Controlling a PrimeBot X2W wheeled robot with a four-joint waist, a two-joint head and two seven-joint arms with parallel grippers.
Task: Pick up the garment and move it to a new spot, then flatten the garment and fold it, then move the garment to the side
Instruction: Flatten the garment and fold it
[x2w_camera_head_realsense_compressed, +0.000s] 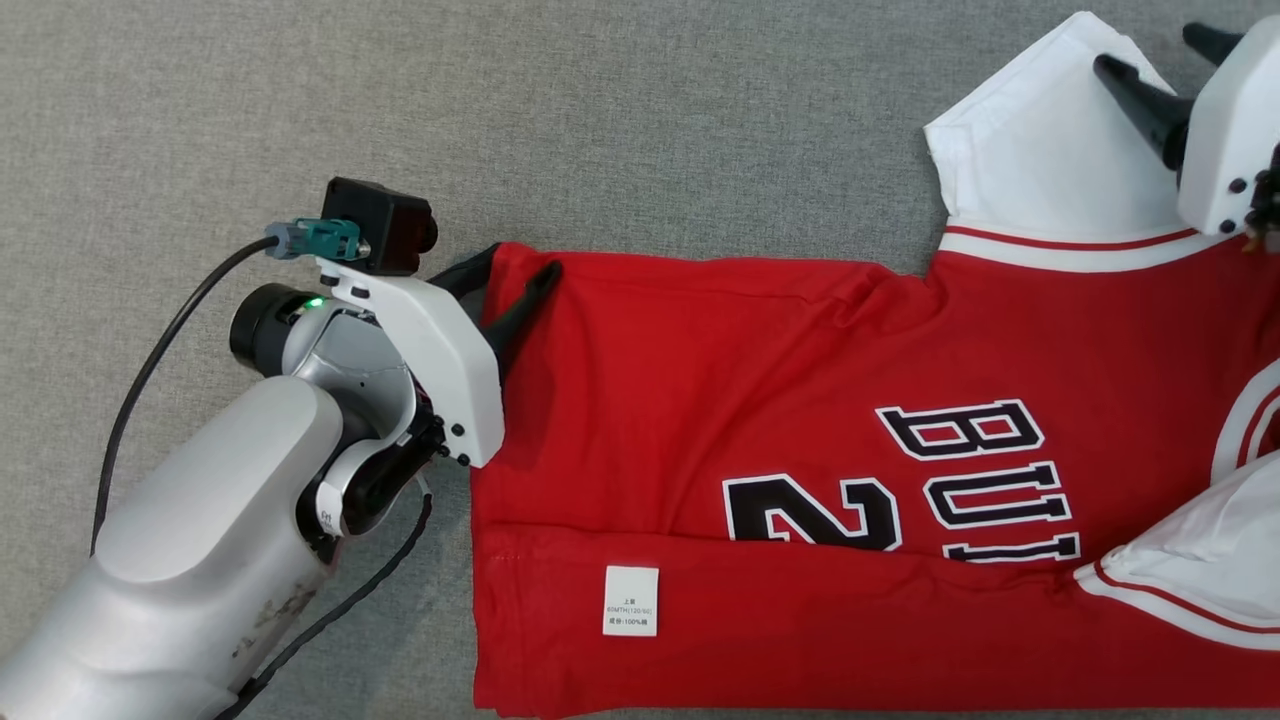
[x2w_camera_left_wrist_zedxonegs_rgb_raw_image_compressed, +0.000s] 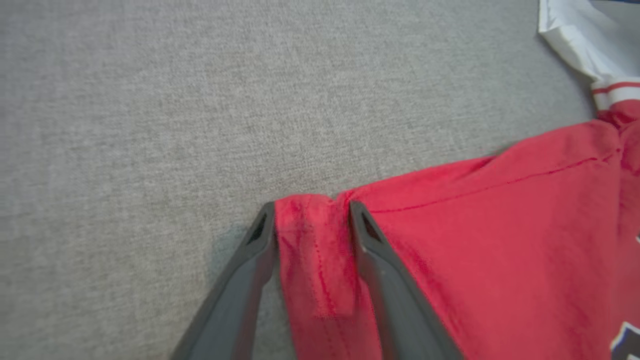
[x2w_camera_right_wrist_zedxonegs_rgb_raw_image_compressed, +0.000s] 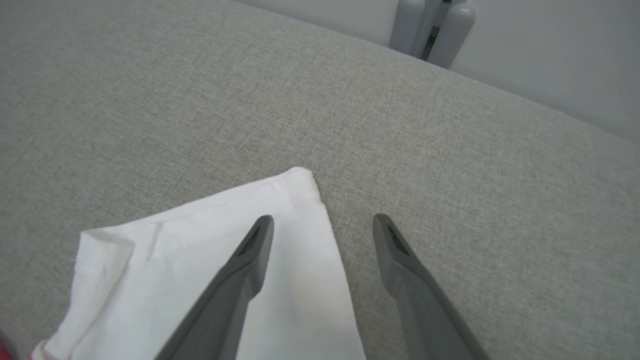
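Observation:
The garment (x2w_camera_head_realsense_compressed: 760, 380) lies flat on the grey fabric surface, collar toward the right, black "BULLS 23" lettering partly showing. Its near long edge is folded over, inside out, with a white care label (x2w_camera_head_realsense_compressed: 631, 600) on it. My left gripper (x2w_camera_head_realsense_compressed: 527, 258) is at the far left hem corner; its fingers stand apart with the red corner (x2w_camera_left_wrist_zedxonegs_rgb_raw_image_compressed: 310, 250) bunched between them, closing (x2w_camera_left_wrist_zedxonegs_rgb_raw_image_compressed: 311, 210). My right gripper (x2w_camera_head_realsense_compressed: 1145, 47) hovers open (x2w_camera_right_wrist_zedxonegs_rgb_raw_image_compressed: 324, 219) over the far white sleeve (x2w_camera_right_wrist_zedxonegs_rgb_raw_image_compressed: 200, 240), one finger above the sleeve, the other above bare surface.
The grey surface (x2w_camera_head_realsense_compressed: 500, 120) stretches wide to the left and beyond the garment. In the right wrist view its far edge (x2w_camera_right_wrist_zedxonegs_rgb_raw_image_compressed: 500, 95) meets a pale wall, with grey posts (x2w_camera_right_wrist_zedxonegs_rgb_raw_image_compressed: 430, 30) behind it. A black cable (x2w_camera_head_realsense_compressed: 150, 370) hangs from my left wrist.

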